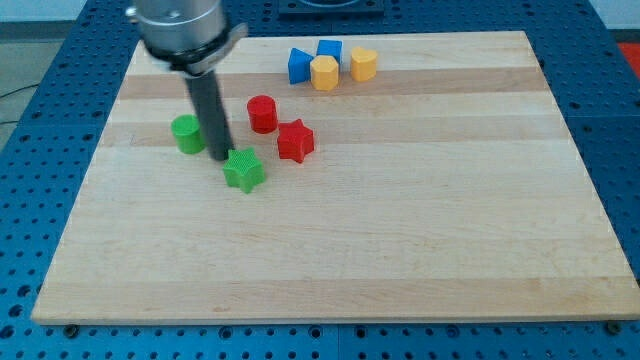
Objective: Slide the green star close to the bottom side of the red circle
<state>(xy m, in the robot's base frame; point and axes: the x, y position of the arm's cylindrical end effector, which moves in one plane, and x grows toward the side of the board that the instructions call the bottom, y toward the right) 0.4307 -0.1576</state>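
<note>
Wooden board (400, 250) on blue perforated bench (620, 120); board's bottom right corner cut by the frame at the right. Arm entering from the view's top left, upper housing blurred and cropped by the frame edge. Dark rod (210, 115) hanging straight down, no jaws to open or close, nothing gripped. My tip (222, 158) down at the upper left edge of the green star (244, 171), touching or just short of it; contact hard to make out, rod's end merging with the star's shadowed side.

Green star below and slightly left of the red circle (262, 113), near but apart. Red star (295, 140) just right of the green star and just below-right of the red circle. Green circle (187, 133) left of the rod, right edge partly hidden behind it.

Cluster near the view's top: blue block (298, 66), shape unclear; blue cube (330, 50), mostly hidden behind the yellow block (324, 73); second yellow block (364, 64) beside it, heart-shaped.
</note>
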